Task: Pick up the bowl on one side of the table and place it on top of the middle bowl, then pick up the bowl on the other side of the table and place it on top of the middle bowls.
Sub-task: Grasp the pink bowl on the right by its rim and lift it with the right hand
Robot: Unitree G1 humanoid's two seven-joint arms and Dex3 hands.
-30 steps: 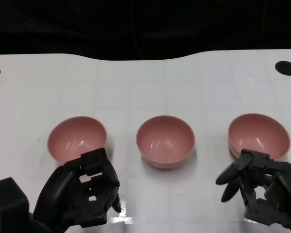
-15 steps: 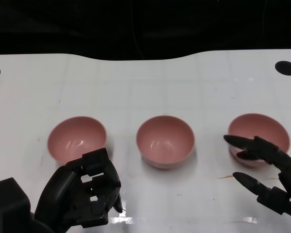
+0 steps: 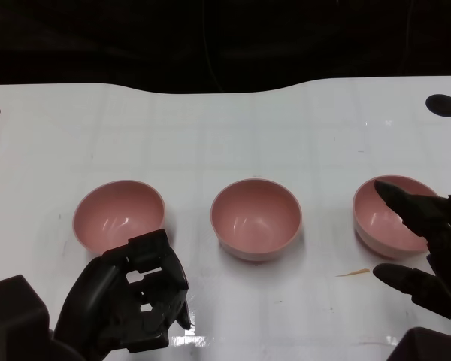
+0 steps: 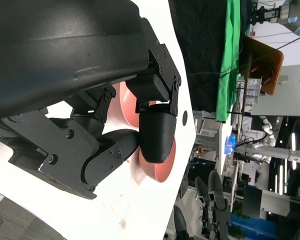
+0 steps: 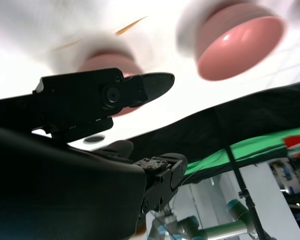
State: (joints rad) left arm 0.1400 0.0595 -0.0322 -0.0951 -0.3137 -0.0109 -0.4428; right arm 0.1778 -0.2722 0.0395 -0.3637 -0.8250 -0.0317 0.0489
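Three pink bowls stand upright in a row across the white table (image 3: 210, 135), and the middle bowl (image 3: 256, 218) serves as the marker for everything else. The left bowl (image 3: 119, 214) sits well apart from it on the robot's left, the right bowl (image 3: 387, 216) well apart on the robot's right — none of the three touches another, and none is stacked. The right hand (image 3: 428, 256) is at the right bowl with its fingers (image 3: 406, 203) spread wide: one dark fingertip reaches over the bowl's near rim and across its hollow, while another hovers well above the table on the near side of that bowl. Whether any fingertip actually touches the bowl cannot be told, and the bowl rests on the table. The left hand (image 3: 131, 297) is on the near side of the left bowl — its fingers are curled in on themselves with nothing in them. A thin tan sliver (image 3: 352, 271) lies on the table between the middle bowl and the right hand.
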